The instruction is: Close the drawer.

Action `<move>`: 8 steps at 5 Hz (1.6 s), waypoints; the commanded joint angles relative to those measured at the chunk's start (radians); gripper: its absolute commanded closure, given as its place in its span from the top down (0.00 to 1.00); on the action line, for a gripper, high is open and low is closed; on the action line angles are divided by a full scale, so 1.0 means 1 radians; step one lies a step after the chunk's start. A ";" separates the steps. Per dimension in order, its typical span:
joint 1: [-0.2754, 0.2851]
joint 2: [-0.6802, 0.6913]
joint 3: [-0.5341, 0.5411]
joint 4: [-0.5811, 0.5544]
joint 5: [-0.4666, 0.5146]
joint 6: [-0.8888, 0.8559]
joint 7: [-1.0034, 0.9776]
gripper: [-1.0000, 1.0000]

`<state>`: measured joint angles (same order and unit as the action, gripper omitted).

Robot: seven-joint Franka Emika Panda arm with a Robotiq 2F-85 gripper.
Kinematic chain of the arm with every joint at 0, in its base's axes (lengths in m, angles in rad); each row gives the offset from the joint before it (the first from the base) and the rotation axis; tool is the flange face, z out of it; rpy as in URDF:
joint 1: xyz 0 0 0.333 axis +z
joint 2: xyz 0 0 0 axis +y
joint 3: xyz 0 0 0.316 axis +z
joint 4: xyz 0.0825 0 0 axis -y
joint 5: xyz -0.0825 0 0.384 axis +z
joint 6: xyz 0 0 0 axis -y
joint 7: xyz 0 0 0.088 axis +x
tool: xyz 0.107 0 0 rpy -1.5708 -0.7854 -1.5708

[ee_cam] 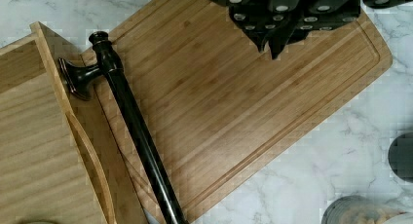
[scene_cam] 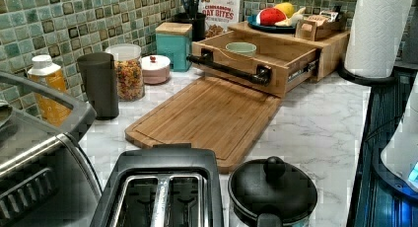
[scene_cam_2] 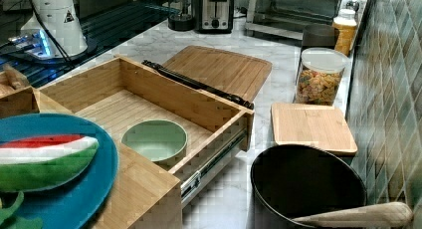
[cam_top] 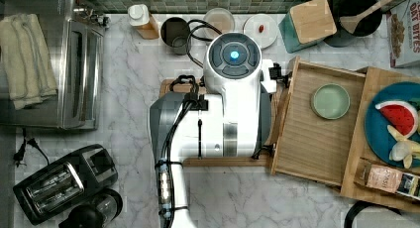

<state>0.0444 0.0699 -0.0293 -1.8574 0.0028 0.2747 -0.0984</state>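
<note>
The drawer is a shallow light-wood tray pulled far out of the wooden cabinet. A pale green bowl lies inside it. Its long black bar handle runs along the front. My gripper hangs shut on nothing above the grooved cutting board, apart from the handle. In the top view the white arm covers the board beside the drawer front.
A blue plate with toy fruit sits on the cabinet top. A toaster, a toaster oven, a dark canister, a cereal jar, a paper towel roll and a black pot stand around the marble counter.
</note>
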 commanded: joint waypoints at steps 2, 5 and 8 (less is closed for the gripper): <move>0.000 0.000 -0.001 -0.011 0.000 0.000 0.000 0.00; -0.002 0.120 -0.014 -0.046 -0.077 0.206 -0.123 0.00; -0.024 0.239 -0.023 -0.048 -0.183 0.364 -0.199 0.00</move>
<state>0.0429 0.3140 -0.0450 -1.9053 -0.1670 0.5859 -0.2092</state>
